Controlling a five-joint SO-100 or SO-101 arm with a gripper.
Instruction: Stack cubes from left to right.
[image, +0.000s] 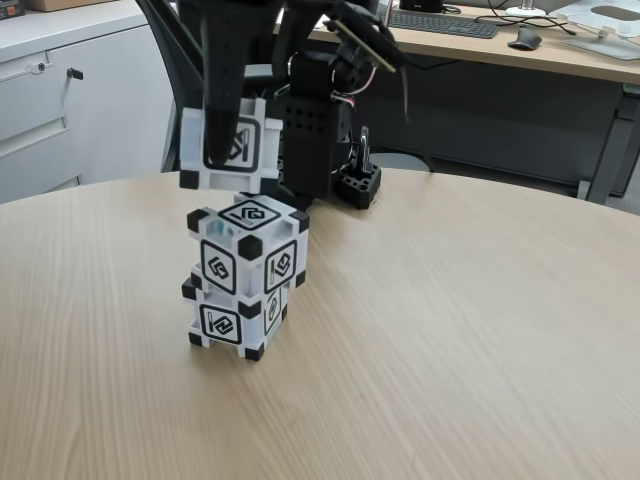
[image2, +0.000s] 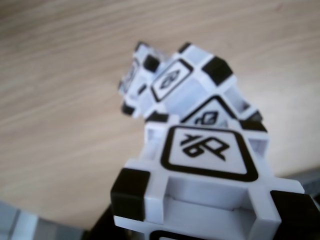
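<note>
Two grey-white cubes with black corners and glyph faces stand stacked on the wooden table, the upper cube (image: 250, 250) turned slightly on the lower cube (image: 236, 322). A third cube (image: 232, 145) hangs just above the stack, a little to its left in the fixed view, with my black gripper (image: 228, 150) shut on it from above; one finger (image: 221, 110) crosses its front face. In the wrist view the held cube (image2: 207, 170) fills the foreground, with the upper stacked cube (image2: 192, 82) and the lower one (image2: 134, 75) beyond. I cannot tell whether the held cube touches the stack.
The arm's black base (image: 305, 130) and a small black holder (image: 358, 185) stand behind the stack. Beyond the round table (image: 450, 330) are a white cabinet (image: 70, 90) at left and a desk with a keyboard (image: 440, 22) and mouse (image: 524, 38).
</note>
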